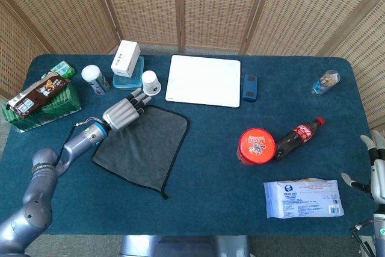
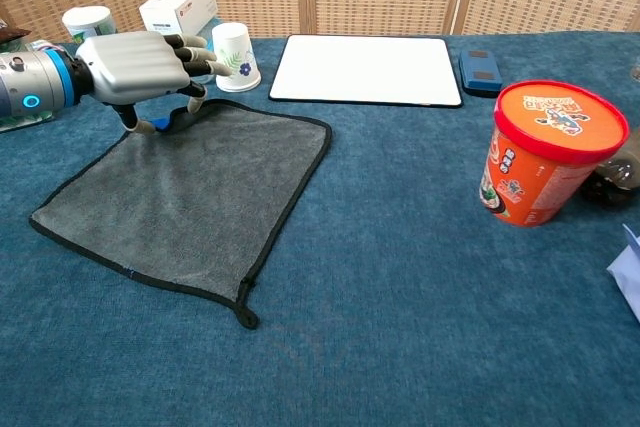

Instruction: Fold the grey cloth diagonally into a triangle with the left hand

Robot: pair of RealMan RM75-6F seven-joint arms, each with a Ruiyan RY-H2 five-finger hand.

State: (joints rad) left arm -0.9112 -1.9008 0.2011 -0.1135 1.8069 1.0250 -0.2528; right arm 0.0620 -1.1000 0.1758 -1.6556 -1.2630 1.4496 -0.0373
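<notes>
In the head view, the left robot hand [image 1: 122, 114] hung over the far left corner of the grey cloth [image 1: 143, 147], which lay flat and unfolded on the blue tabletop [image 1: 210, 167], stretching away from the robot hand toward the robot's side. The robot hand sat at that corner probably because a diagonal fold starts there, with the corner carried across to the opposite one. Just beyond its fingertips stood a white paper cup [image 1: 150, 82], with a white box [image 1: 126, 58] further off. The right robot hand [image 1: 376, 170] hovered well apart at the tabletop's edge, fingers spread and grasping nothing.

In the chest view, the left robot hand [image 2: 135, 62] was palm-down with its fingers [image 2: 190, 52] curled downward over the cloth's raised corner [image 2: 170, 119], where a small blue tag showed. Whether the corner was pinched could not be told; the thumb reached down beside it. The rest of the grey cloth [image 2: 190, 192] lay spread below and to the right of the robot hand. An orange tub [image 2: 545, 152] stood far to the right.
</notes>
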